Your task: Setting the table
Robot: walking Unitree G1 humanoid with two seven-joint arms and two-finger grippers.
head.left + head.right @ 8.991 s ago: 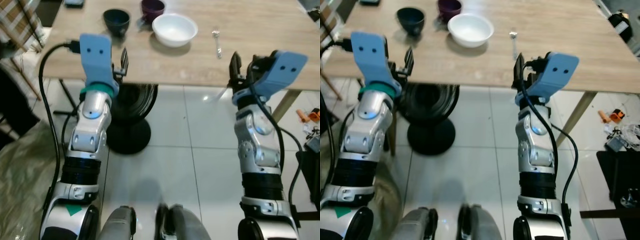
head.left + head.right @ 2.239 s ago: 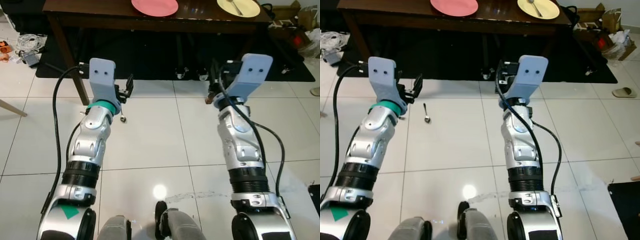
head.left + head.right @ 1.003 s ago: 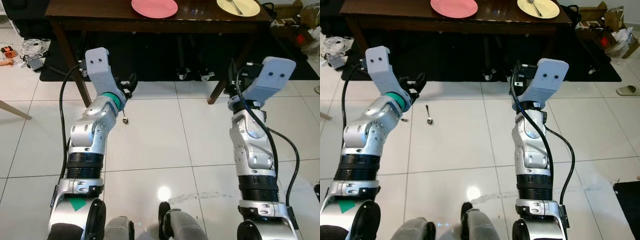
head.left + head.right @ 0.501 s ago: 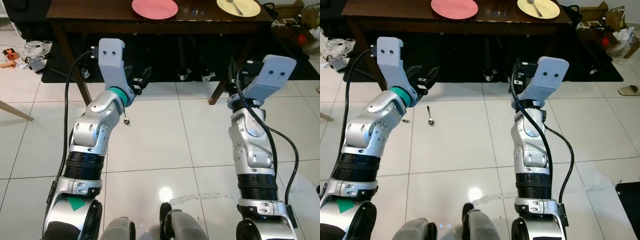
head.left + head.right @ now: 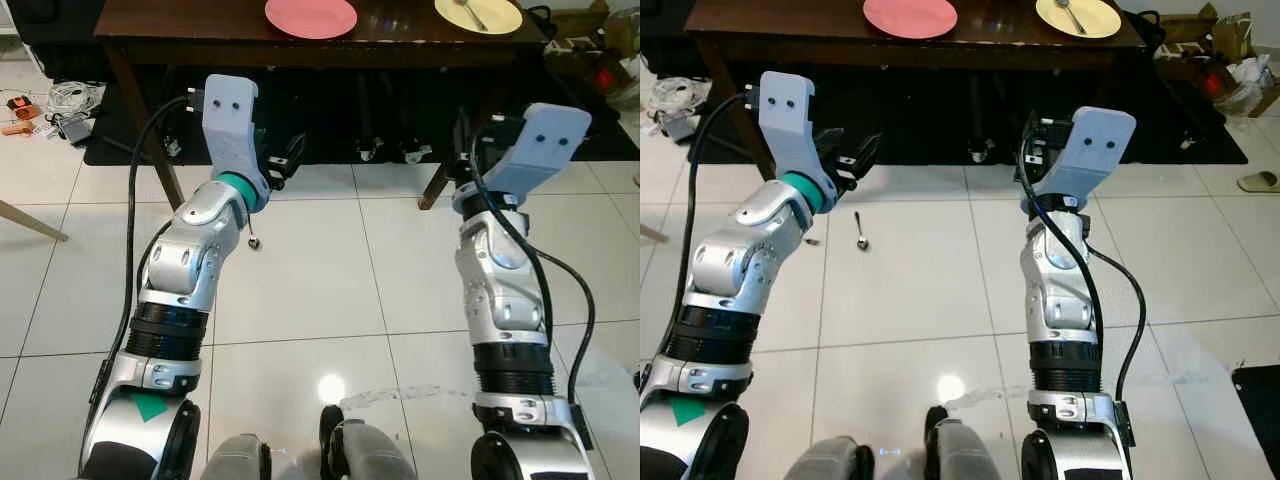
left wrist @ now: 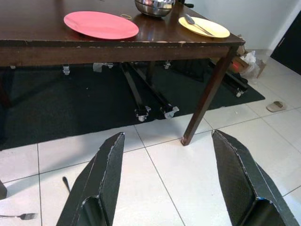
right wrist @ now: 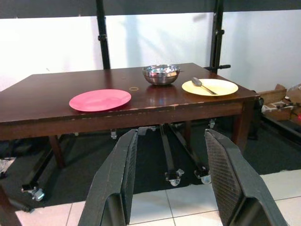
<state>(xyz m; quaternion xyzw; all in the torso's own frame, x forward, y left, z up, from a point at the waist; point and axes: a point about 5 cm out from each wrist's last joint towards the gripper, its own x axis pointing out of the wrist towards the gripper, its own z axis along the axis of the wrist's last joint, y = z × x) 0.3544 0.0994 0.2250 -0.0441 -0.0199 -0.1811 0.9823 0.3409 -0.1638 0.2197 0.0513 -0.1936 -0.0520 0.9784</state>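
Observation:
A dark wooden table (image 5: 200, 35) stands ahead with a pink plate (image 5: 311, 17), a yellow plate (image 5: 478, 14) carrying a spoon (image 7: 202, 84), and a metal bowl (image 7: 161, 74). On the white tiles before the table lie a second spoon (image 5: 860, 232) and a fork (image 6: 16, 216). My left gripper (image 5: 285, 158) is raised above that floor spoon, open and holding nothing. My right gripper (image 5: 465, 145) is held up short of the table's right leg (image 5: 440, 180), also open with nothing in it.
A black rug (image 5: 330, 140) with wheeled black legs lies under the table. Cables and small clutter (image 5: 60, 100) sit on the floor at the left, boxes and bags (image 5: 600, 70) at the right. A sandal (image 5: 1260, 181) lies far right. A wet streak (image 5: 400, 397) marks the tile by my feet.
Nine seconds ago I faced a light wooden table with bowls; now the dark table is ahead. In the last half second both my arms barely moved.

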